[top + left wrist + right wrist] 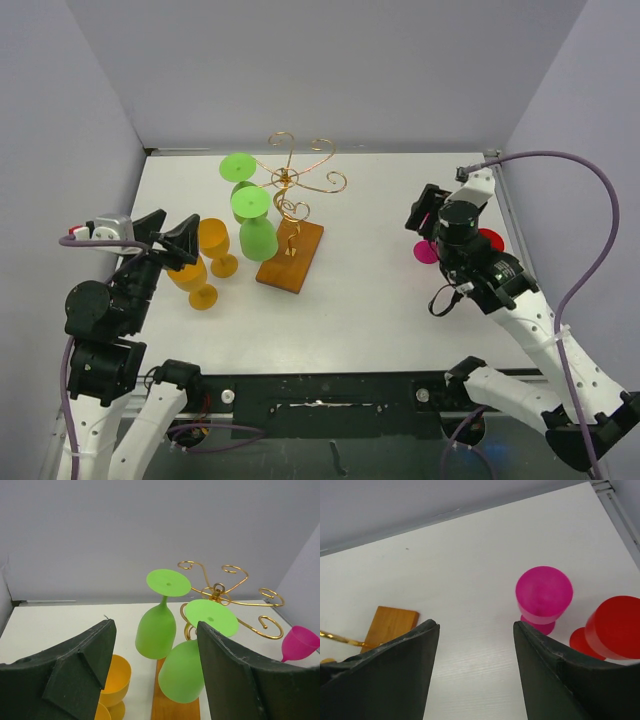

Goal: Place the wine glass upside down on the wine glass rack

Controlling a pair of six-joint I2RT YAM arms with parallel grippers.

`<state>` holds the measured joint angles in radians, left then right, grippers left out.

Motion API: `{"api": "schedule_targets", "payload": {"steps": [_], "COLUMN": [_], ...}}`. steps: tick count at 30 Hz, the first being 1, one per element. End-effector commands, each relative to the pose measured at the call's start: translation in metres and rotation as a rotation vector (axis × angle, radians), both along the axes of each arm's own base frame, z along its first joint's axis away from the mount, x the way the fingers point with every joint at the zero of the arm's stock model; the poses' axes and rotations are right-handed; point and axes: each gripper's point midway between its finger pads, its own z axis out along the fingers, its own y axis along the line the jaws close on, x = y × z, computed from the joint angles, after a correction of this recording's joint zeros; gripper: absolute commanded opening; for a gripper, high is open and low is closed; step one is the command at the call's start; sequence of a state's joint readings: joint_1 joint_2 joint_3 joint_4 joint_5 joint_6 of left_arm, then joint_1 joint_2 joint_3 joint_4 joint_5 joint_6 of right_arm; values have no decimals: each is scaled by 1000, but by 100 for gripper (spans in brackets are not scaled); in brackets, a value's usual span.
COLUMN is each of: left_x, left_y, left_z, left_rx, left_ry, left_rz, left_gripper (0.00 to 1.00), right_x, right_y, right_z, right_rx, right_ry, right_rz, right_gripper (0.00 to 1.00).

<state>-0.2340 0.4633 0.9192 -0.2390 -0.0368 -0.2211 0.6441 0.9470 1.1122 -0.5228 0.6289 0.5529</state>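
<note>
The wine glass rack (292, 180) is a gold wire stand on a brown wooden base (291, 257) at the table's middle. Two green wine glasses (257, 238) hang upside down on its left arms, seen in the left wrist view as the rear glass (156, 630) and the front glass (186, 672). Two orange glasses (217, 246) stand upright left of the base. A magenta glass (544, 595) and a red glass (615, 627) stand upright at the right. My left gripper (168, 232) is open and empty, beside the orange glasses. My right gripper (422, 212) is open and empty, just left of the magenta glass.
Grey walls close the table on the left, back and right. The white table (380, 290) lies bare between the rack base and the magenta glass. The rack's right scroll arms (250, 600) carry nothing.
</note>
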Motion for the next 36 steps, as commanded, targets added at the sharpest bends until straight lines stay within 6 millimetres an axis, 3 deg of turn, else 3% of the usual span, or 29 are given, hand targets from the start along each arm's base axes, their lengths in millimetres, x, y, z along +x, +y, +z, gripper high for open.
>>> {"api": "schedule_targets", "payload": {"steps": [1,8,14,20,25,30,36], "left_x": [-12,-8,-7,-6,-6,-2,-5], "left_y": [-13,-7,-10,-19,-21,-28,-48], "left_z": [29,26,36,43,47,52,60], "left_rx": [24,11,1,19,7,-6,-14], "left_ry": [-98,-111,-169,-198,-212,-186,-170], "left_rz": [-82,-45,-56,-103,-114,-150,-267], "left_gripper": [64,64,64,66,67,67,68], "right_x": [17,59,87,93,92,89,80], "right_y": [-19,-50,-52,-49,-51,-51,-40], "right_z": [-18,-57,-95,-128,-130,-119,-82], "right_rx": [-31,-70,-64,-78,-89,-80,-9], "right_ry": [90,229,330,415,417,383,252], "right_rz": [21,-13,21,33,30,35,74], "right_gripper": [60,53,41,30,12,0,0]}}
